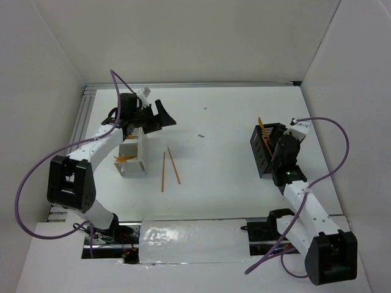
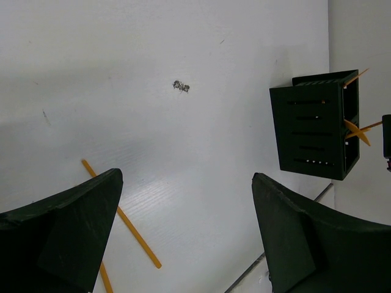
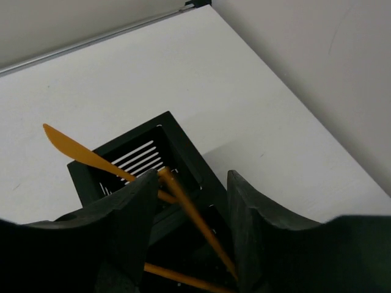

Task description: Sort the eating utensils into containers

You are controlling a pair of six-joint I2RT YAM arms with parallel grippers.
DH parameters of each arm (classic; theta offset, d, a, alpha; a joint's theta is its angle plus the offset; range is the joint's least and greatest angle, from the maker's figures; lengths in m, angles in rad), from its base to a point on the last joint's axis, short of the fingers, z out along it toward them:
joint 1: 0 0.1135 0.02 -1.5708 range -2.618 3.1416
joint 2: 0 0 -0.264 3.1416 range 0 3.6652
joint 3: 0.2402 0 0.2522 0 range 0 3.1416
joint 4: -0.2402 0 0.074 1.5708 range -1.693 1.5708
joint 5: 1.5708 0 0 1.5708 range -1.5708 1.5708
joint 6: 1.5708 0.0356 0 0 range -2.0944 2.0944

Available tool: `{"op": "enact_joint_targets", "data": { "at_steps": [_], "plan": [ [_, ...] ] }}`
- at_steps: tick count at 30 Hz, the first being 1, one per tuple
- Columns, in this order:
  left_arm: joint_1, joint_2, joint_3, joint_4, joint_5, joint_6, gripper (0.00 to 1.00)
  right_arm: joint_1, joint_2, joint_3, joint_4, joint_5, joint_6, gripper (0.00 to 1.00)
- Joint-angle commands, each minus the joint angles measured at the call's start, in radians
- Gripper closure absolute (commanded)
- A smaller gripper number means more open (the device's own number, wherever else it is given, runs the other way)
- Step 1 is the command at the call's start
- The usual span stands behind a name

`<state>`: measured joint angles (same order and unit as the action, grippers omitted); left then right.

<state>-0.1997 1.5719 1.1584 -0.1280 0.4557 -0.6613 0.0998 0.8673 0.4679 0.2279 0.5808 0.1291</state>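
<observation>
Mostly white: matte tabletop (image 1: 226, 131), plain walls (image 1: 195, 36), two orange sticks (image 1: 163, 172) mid-table.

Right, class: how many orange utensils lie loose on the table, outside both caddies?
2. Both lie side by side just right of the white caddy: a left stick and a right stick. Others may be hidden.

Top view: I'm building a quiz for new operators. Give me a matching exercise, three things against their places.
Things:
1. white caddy
2. black caddy
3. loose sticks

Places:
a. under the right gripper
b. flat on the table between the caddies
c. next to the left arm

Pairs: 1-c; 2-a; 3-b
</observation>
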Motion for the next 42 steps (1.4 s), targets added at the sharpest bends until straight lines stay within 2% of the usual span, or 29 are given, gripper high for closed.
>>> {"op": "enact_joint_targets", "data": {
  "at_steps": [1, 2, 3, 6, 10, 11, 12, 13, 14, 15, 16, 18, 23, 24, 25, 29, 34, 41, 42],
  "plan": [
    [0.006, -0.001, 0.032, 0.042, 0.034, 0.005, 0.0, -0.008, 0.016, 0.017, 0.068, -0.044, 0.015, 0.43],
    [0.008, -0.004, 0.034, 0.042, 0.034, 0.006, 0.0, -0.006, 0.016, 0.027, 0.036, -0.067, 0.012, 0.37],
    [0.006, -0.009, 0.032, 0.039, 0.031, 0.009, 0.0, -0.008, 0.013, 0.058, 0.019, -0.067, 0.032, 0.24],
    [0.006, -0.019, 0.027, 0.039, 0.023, 0.011, 0.0, -0.008, -0.028, 0.128, -0.054, -0.093, 0.082, 0.1],
    [-0.024, -0.029, 0.024, 0.005, -0.035, 0.014, 0.0, -0.011, -0.089, 0.213, -0.082, -0.298, 0.078, 0.08],
    [-0.039, -0.03, 0.03, -0.028, -0.102, 0.017, 0.0, -0.009, -0.1, 0.233, -0.102, -0.35, 0.076, 0.08],
    [-0.062, -0.033, 0.035, -0.044, -0.133, 0.017, 0.0, -0.005, -0.093, 0.256, -0.122, -0.493, 0.069, 0.07],
    [-0.09, -0.033, 0.038, -0.062, -0.173, 0.031, 0.0, -0.005, -0.082, 0.314, -0.148, -0.571, 0.051, 0.06],
    [-0.134, -0.035, 0.043, -0.115, -0.29, 0.029, 0.0, 0.003, -0.017, 0.371, -0.247, -0.722, 0.058, 0.07],
    [-0.13, -0.035, 0.043, -0.116, -0.292, 0.029, 0.0, 0.012, -0.016, 0.371, -0.248, -0.79, 0.058, 0.07],
    [-0.159, -0.036, 0.032, -0.149, -0.371, 0.011, 0.02, 0.027, 0.031, 0.406, -0.278, -0.852, 0.073, 0.07],
    [-0.196, -0.056, 0.015, -0.17, -0.403, 0.0, 0.03, 0.099, 0.059, 0.406, -0.328, -0.92, 0.09, 0.12],
    [-0.211, -0.104, -0.055, -0.209, -0.437, -0.008, 0.05, 0.293, 0.071, 0.255, -0.34, -0.81, 0.158, 0.15],
    [-0.221, -0.116, -0.065, -0.211, -0.454, -0.006, 0.07, 0.366, 0.079, 0.244, -0.351, -0.779, 0.159, 0.15],
    [-0.23, -0.128, -0.08, -0.219, -0.454, -0.02, 0.08, 0.394, 0.102, 0.244, -0.351, -0.701, 0.159, 0.15],
    [-0.236, -0.133, -0.135, -0.228, -0.483, -0.043, 0.11, 0.563, 0.199, 0.233, -0.361, -0.553, 0.201, 0.16],
    [-0.271, -0.079, -0.149, -0.274, -0.558, -0.055, 0.23, 0.601, 0.268, 0.233, -0.323, -0.467, 0.28, 0.23],
    [-0.357, 0.042, -0.068, -0.386, -0.69, -0.128, 0.3, 0.597, 0.302, 0.233, -0.323, -0.424, 0.285, 0.24],
    [-0.356, 0.062, -0.03, -0.403, -0.71, -0.142, 0.36, 0.598, 0.305, 0.233, -0.323, -0.424, 0.287, 0.23]
  ]
}}
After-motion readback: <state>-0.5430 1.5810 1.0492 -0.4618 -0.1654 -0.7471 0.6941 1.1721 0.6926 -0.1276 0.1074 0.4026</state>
